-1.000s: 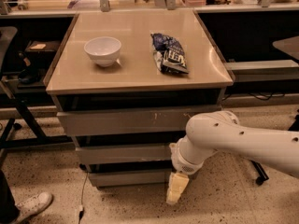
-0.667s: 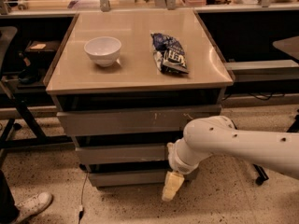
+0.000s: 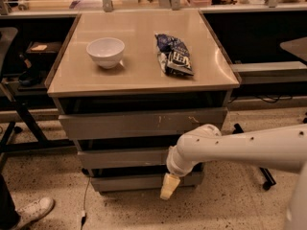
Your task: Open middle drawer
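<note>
**Gripper low at the right end of the middle drawer, which looks not yet pulled out**

The middle drawer (image 3: 122,157) is the second grey front below the table top (image 3: 144,78), under the scratched drawer (image 3: 144,123) and above the bottom one (image 3: 129,181). Its long axis runs left to right, parallel to the top's front edge. Its flat face points toward the camera, so it should slide out that way. The arm (image 3: 240,150) reaches in from the right, below the top's right corner. The gripper (image 3: 169,187) hangs tip-down, lower than the middle front. It is probably placed there because a handle-less front must be caught by an edge from beneath. Whether the gripper is spread or closed I cannot tell. It holds nothing visible.
</note>
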You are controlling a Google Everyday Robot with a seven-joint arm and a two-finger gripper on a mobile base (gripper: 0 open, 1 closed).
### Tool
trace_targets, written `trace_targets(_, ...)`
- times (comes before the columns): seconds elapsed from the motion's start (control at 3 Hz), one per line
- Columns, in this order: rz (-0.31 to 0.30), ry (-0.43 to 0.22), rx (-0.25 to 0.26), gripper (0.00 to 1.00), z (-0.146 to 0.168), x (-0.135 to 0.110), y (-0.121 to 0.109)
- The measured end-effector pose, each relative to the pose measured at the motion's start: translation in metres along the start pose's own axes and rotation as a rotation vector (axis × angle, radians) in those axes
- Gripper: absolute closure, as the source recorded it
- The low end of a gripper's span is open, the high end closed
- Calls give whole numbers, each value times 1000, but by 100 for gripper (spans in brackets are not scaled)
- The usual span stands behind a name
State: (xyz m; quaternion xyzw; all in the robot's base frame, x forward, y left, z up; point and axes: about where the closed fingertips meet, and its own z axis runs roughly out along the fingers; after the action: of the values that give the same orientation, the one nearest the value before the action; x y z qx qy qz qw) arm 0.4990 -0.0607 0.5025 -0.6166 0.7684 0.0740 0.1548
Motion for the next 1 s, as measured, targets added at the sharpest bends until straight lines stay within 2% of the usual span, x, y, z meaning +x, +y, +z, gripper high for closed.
trace_targets(0.33, 17, 22, 22, 0, 27, 5, -17)
trace_targets(1.0, 1, 71, 61, 0, 47, 17, -54)
